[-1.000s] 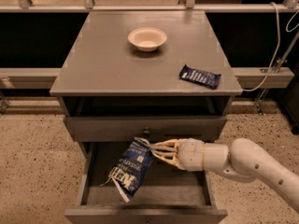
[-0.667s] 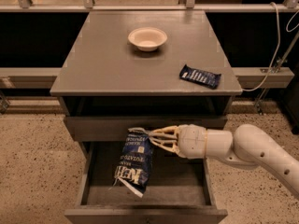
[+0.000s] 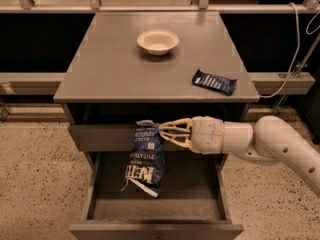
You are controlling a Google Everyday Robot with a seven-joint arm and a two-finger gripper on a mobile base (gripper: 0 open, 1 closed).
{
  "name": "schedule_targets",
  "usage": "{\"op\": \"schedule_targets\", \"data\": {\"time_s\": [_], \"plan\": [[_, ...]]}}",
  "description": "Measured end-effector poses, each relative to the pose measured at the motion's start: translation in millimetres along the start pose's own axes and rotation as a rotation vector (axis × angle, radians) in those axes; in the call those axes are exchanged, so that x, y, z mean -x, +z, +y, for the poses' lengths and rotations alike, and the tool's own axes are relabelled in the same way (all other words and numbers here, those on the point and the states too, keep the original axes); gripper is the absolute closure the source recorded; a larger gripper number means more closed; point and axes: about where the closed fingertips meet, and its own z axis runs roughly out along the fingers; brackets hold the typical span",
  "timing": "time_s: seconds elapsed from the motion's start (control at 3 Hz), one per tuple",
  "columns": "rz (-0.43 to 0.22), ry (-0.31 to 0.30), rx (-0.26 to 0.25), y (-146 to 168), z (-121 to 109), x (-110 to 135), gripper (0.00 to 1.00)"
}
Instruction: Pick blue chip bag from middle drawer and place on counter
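The blue chip bag [image 3: 147, 159] hangs upright in the air over the open middle drawer [image 3: 155, 210], its top in front of the closed upper drawer front. My gripper [image 3: 161, 130] comes in from the right on a white arm and is shut on the bag's top edge. The bag's lower end hangs clear of the drawer floor. The grey counter [image 3: 115, 64] is above, level with the arm's upper side.
A cream bowl [image 3: 158, 41] stands at the counter's back middle. A small flat dark-blue bar wrapper [image 3: 214, 81] lies near the counter's front right corner. A white cable [image 3: 295, 49] hangs at the right. Speckled floor surrounds the cabinet.
My gripper has lifted the chip bag up out of the drawer and shifted slightly left; the bag now hangs straighter and higher.
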Motion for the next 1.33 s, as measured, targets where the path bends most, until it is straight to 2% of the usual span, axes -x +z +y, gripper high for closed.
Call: {"op": "schedule_targets", "data": {"time_s": [0.33,0.67,1.0,1.33], "plan": [[0.0,0.0,0.0,0.0,-0.1,0.1,1.0],[-0.07,-0.043,-0.008,5.9,-20.0,14.0,1.0],[-0.218,-0.121,-0.024,17.0,-55.9,50.9,1.0],[-0.321,-0.226,-0.03,21.9,-100.1,98.4,1.0]]}}
